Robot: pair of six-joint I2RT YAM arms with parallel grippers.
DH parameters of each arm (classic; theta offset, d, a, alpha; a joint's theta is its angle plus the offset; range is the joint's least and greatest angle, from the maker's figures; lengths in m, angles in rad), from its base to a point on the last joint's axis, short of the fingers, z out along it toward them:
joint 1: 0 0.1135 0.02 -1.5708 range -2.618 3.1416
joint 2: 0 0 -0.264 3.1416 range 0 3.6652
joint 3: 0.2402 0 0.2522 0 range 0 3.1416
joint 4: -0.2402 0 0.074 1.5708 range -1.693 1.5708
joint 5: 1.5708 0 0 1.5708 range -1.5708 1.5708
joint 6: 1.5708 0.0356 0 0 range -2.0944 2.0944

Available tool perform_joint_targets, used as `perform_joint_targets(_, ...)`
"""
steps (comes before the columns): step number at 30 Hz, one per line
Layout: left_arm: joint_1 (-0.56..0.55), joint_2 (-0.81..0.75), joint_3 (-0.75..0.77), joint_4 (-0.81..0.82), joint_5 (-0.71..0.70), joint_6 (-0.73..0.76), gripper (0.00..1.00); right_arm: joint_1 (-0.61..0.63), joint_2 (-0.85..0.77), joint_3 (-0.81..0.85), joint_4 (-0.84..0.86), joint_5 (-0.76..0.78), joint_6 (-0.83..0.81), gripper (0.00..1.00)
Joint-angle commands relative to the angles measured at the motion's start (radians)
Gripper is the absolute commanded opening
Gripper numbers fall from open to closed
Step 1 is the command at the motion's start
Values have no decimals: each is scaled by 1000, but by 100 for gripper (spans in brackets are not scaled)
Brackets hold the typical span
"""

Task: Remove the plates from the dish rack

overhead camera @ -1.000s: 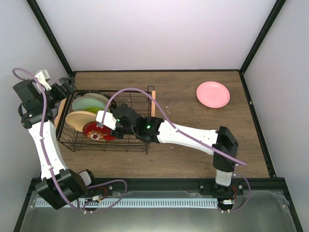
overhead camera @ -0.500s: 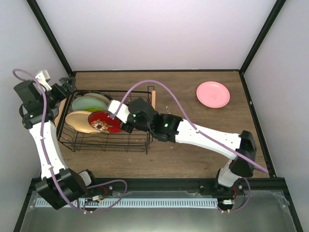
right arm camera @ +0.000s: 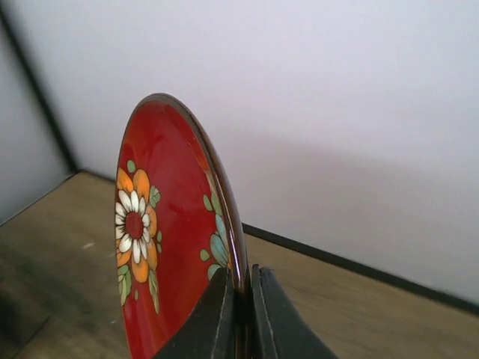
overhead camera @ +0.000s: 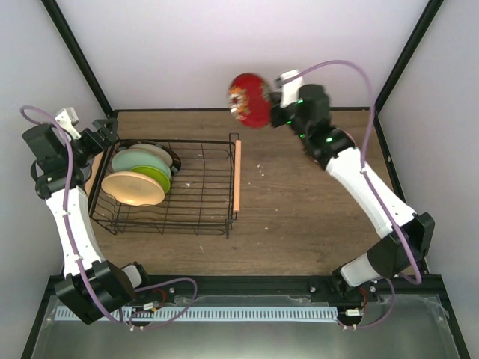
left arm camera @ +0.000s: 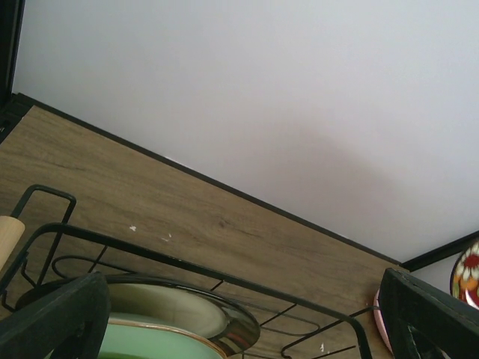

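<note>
The right gripper (right arm camera: 241, 280) is clenched on the lower rim of the dark red patterned plate (right arm camera: 176, 247), with one finger on each face and the plate standing on edge. In the top external view the plate is high above the far edge of the table (overhead camera: 299, 224), well clear of the dish rack (overhead camera: 202, 142) and off to its right. The step in hand is judged to be transfer and set-down. The grip covers only a narrow strip of rim, so keep the jaws closed firmly and swing the arm smoothly to stop the plate pivoting between the pads. Bring the plate down over bare wood to the right of the rack and rotate the wrist until the flowered face is up and level. Lower until the base touches before letting go, as release from height risks a chip or a roll. The left gripper (overhead camera: 103, 133) sits at the rack's far left corner with its jaws spread wide and nothing between them. Four or so plates are in the rack, leaning at its left end. They include the yellow-orange plate (overhead camera: 131, 188), the lime green plate (overhead camera: 161, 178) and the pale mint plate (overhead camera: 135, 159), so most of the unloading is judged to be outstanding.
</note>
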Motion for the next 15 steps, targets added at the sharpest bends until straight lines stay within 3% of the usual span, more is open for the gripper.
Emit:
perform_joint_targets(1, -7, -17, -2, 40, -4, -17, 100, -251, 14, 16, 1, -140, 311, 1)
perform_joint_targets(7, -15, -14, -3, 44, -17, -26, 100, -460, 165, -73, -31, -313, 488, 1)
perform_joint_targets(15, -18, -27, -18, 49, -26, -39, 100, -468, 389, -97, -15, -441, 571, 1)
